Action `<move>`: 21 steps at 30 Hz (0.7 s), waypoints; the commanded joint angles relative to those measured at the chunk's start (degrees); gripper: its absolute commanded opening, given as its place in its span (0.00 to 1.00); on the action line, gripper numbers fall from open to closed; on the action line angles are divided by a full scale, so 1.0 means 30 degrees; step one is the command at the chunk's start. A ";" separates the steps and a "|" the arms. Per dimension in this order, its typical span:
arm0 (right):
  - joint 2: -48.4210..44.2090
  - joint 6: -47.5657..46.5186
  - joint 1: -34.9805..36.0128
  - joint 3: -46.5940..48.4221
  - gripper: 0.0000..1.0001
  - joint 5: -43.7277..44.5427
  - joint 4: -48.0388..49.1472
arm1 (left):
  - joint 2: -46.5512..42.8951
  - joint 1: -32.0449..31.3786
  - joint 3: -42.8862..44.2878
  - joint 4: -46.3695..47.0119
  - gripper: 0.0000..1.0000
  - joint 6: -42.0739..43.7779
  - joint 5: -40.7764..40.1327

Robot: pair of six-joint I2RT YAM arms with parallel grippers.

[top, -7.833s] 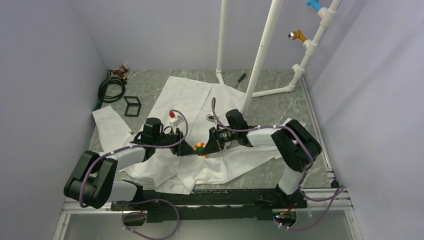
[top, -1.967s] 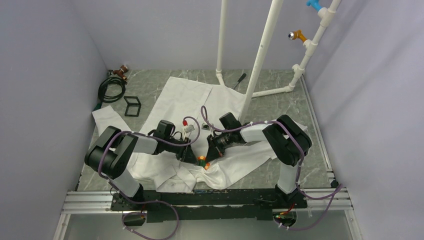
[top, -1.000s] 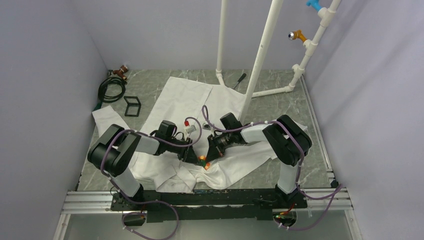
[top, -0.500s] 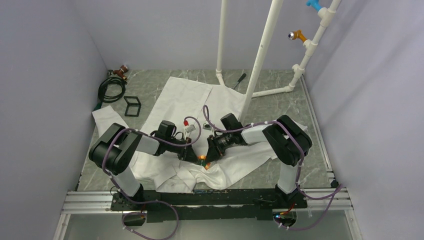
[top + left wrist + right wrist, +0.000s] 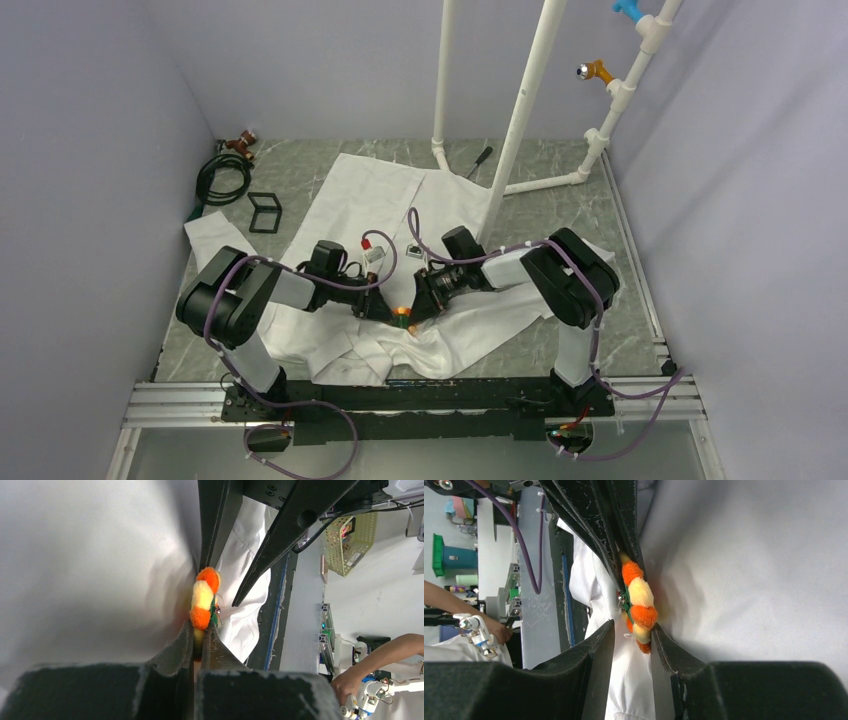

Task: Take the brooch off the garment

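Two matching robot arms. The left arm [image 5: 240,300] and the right arm [image 5: 570,280] each have bulky matte black joint housings linked by smooth, rounded pale grey-white shells. A thin purple cable [image 5: 540,540] loops loosely along each arm, fastened here and there with small white ties. Near the left wrist sits a small white plug [image 5: 372,244] with a red tab. Both arms are bolted to a long black bar [image 5: 450,398] on an aluminium rail [image 5: 150,412]. Close up, the left fingers [image 5: 172,655] and the right fingers [image 5: 594,655] are black wedges narrowing to thin tips, with a rough, grainy, lightly scratched surface.
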 commanded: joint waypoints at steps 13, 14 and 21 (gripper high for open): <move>0.1716 0.1415 0.0190 0.0771 0.37 -0.1046 0.3063 | -0.0140 0.0043 -0.0105 0.1652 0.00 -0.0564 0.1088; 0.1730 0.1439 0.0194 0.0775 0.39 -0.0973 0.3051 | -0.0140 0.0058 -0.0107 0.1735 0.00 -0.0601 0.1078; 0.1386 0.1372 0.0222 0.0551 0.22 -0.1089 0.3272 | -0.0112 0.0258 -0.0159 0.1854 0.00 -0.0786 0.0994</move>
